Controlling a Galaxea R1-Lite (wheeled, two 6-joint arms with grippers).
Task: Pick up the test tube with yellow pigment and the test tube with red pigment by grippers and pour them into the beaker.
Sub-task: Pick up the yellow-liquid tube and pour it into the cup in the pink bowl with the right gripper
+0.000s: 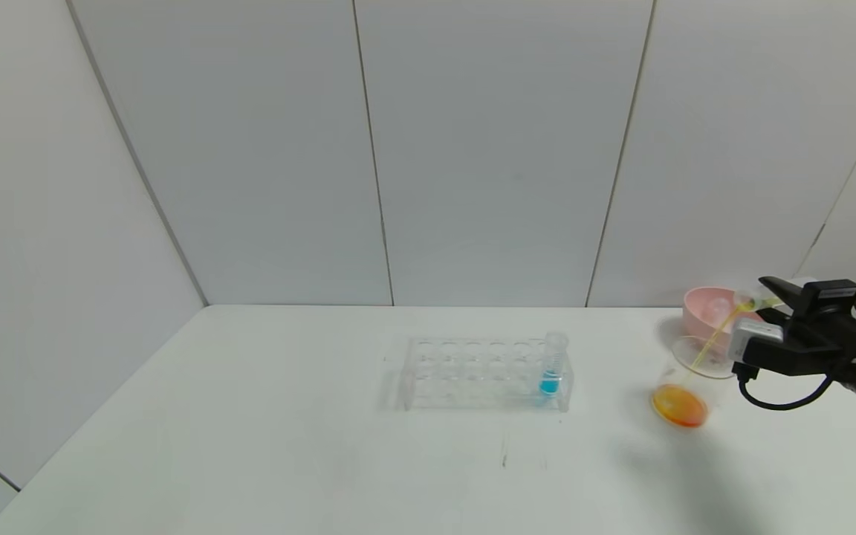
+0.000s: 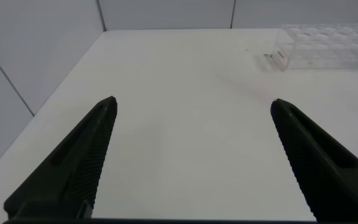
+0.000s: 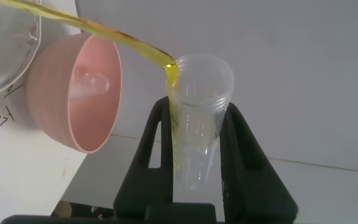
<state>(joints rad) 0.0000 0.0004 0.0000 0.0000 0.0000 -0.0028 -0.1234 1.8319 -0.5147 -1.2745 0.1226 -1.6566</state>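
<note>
My right gripper [image 1: 764, 296] is shut on the test tube with yellow pigment [image 1: 749, 302], tipped mouth-down above the beaker [image 1: 689, 364] at the table's right. A thin yellow stream [image 1: 710, 342] runs from the tube's mouth into the beaker, which holds orange liquid [image 1: 679, 406] at its bottom. In the right wrist view the tube [image 3: 197, 134] sits between the fingers [image 3: 157, 149] and the stream leaves its rim towards the beaker [image 3: 5, 59]. No tube with red liquid shows. My left gripper [image 2: 192, 102] is open and empty over bare table, out of the head view.
A pink bowl [image 1: 701, 321] stands just behind the beaker, with a clear empty tube [image 3: 89, 81] lying in it. A clear many-holed rack [image 1: 472, 371] at mid-table holds a blue-liquid tube [image 1: 551, 365] at its right end. White walls close the back and left.
</note>
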